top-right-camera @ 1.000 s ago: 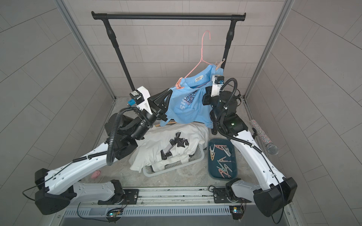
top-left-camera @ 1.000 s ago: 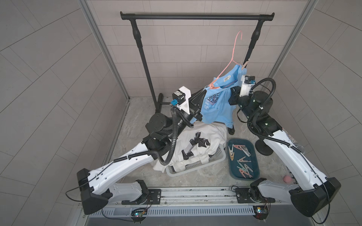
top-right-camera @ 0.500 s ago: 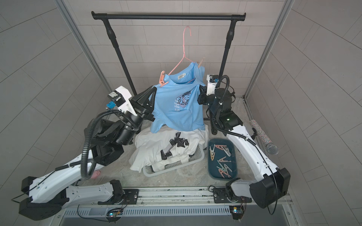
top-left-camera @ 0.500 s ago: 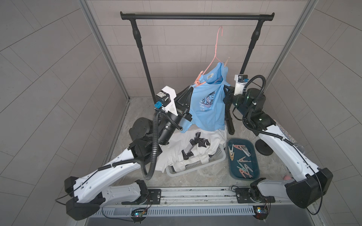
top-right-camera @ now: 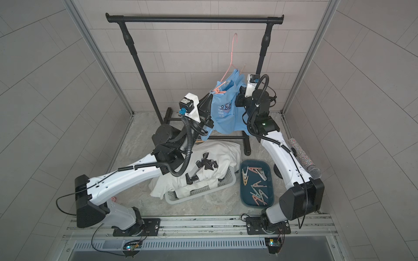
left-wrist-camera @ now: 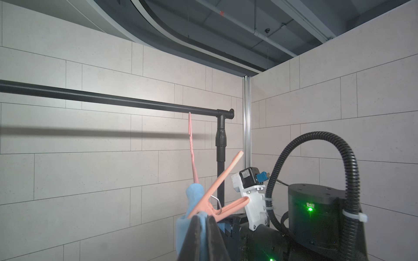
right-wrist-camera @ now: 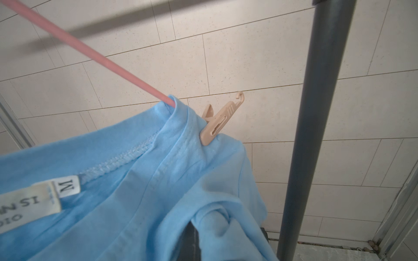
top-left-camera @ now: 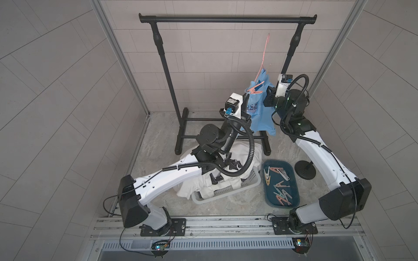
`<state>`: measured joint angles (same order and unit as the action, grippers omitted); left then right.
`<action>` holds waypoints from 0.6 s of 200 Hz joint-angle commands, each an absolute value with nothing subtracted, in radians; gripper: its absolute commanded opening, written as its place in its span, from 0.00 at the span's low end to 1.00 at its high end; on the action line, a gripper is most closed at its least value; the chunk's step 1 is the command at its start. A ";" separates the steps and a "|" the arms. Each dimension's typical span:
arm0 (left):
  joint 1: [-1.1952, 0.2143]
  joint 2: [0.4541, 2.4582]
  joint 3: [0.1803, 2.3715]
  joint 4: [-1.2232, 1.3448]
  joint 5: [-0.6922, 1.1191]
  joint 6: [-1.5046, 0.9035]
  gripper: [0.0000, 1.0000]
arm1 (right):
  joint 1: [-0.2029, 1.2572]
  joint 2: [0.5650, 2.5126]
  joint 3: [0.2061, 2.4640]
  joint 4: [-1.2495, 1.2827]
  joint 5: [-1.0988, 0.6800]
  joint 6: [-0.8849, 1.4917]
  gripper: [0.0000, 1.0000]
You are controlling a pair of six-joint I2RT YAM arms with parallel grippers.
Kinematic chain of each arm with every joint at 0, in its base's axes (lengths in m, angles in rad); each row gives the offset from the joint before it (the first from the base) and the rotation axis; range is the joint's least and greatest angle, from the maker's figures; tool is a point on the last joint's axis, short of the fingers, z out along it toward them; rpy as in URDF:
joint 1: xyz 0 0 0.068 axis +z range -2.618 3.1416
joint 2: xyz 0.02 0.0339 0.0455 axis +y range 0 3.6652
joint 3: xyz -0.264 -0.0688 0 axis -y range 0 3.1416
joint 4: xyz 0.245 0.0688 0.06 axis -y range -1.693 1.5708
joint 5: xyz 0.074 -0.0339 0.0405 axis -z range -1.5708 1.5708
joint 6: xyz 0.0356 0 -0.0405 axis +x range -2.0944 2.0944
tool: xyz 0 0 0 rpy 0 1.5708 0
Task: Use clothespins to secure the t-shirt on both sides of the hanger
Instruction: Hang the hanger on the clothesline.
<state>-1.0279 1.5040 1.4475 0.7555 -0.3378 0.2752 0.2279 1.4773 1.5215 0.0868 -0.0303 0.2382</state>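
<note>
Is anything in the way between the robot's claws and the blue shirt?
No, nothing visible is in the way. The left gripper and the right gripper are both shut right on the blue t-shirt, one at each side. The peach clothespin and the beige clothespin sit nearby, not in between.

The hanger [top-left-camera: 264,53] is below the rack [top-left-camera: 226,19] bar near its right end. The t-shirt [top-left-camera: 260,117] is on the hanger, with 1 clothespin [top-left-camera: 255,90] on its left side and 1 on its right. In front of the rack, a basket [top-left-camera: 237,191] sits on the floor [top-left-camera: 158,135]. The tray [top-left-camera: 293,187] just right of the basket holds clothespins [top-left-camera: 280,193].
</note>
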 commanded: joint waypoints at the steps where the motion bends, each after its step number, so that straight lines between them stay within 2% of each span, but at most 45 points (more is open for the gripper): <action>1: -1.047 1.498 1.496 0.941 -0.338 0.331 0.00 | 0.227 1.476 1.548 0.149 -0.046 0.242 0.00; 22: -1.054 1.500 1.522 0.917 -0.305 0.327 0.00 | 0.226 1.480 1.546 0.172 -0.070 0.243 0.00; 63: -1.063 1.566 1.638 0.872 -0.367 0.350 0.00 | 0.212 1.519 1.606 0.157 -0.075 0.257 0.00; 120: -1.062 1.680 1.789 0.800 -0.365 0.356 0.00 | 0.192 1.558 1.657 0.137 -0.087 0.271 0.00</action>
